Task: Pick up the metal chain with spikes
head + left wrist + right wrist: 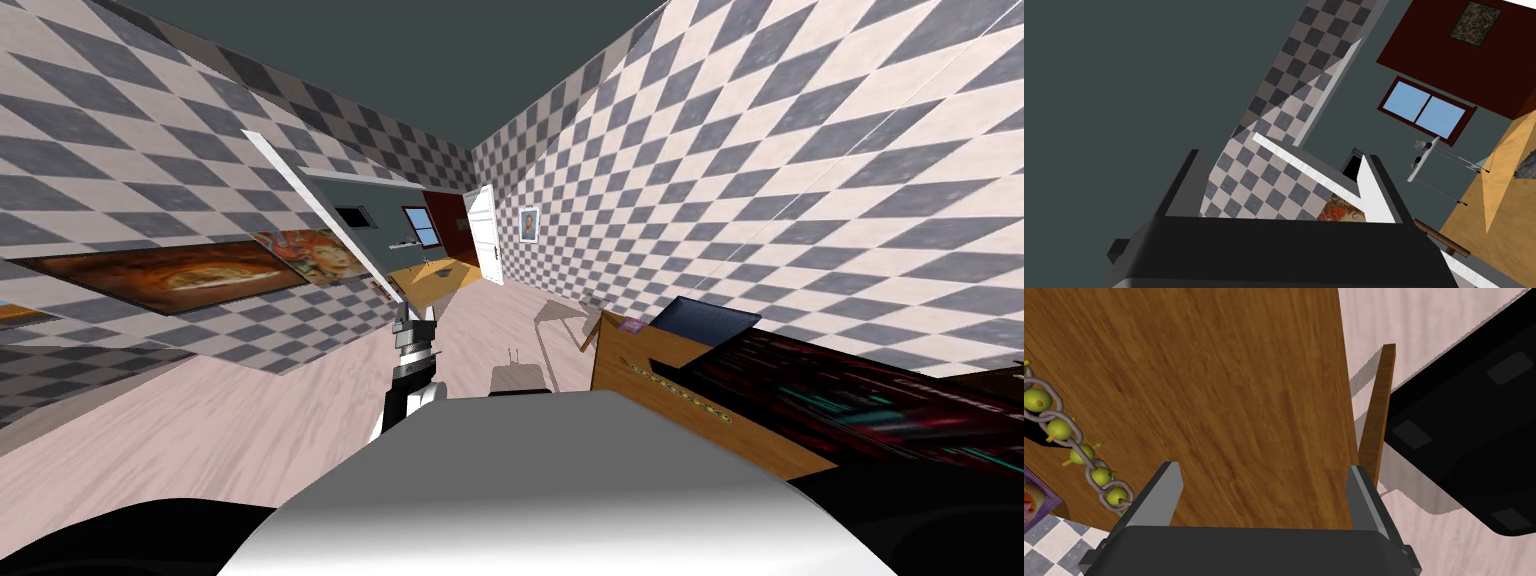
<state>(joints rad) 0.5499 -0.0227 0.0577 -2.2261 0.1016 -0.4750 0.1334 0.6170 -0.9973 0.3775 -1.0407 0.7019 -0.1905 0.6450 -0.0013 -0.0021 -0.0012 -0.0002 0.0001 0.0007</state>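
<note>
Right wrist view | grey chain (1080,451), yellow-green spiked balls | wooden tabletop (1224,388)

One chain (1083,452) on the counter (1234,388), five yellow-green spiked beads showing along it, I count, and one purple item (1034,505).

Brown wood-grain desk (1239,388). Grey chain (1074,443) w/ yellow-green spiked beads lying flat on top, running along near one edge. Purple item (1036,503) just beside chain's end, at desk corner.
</note>
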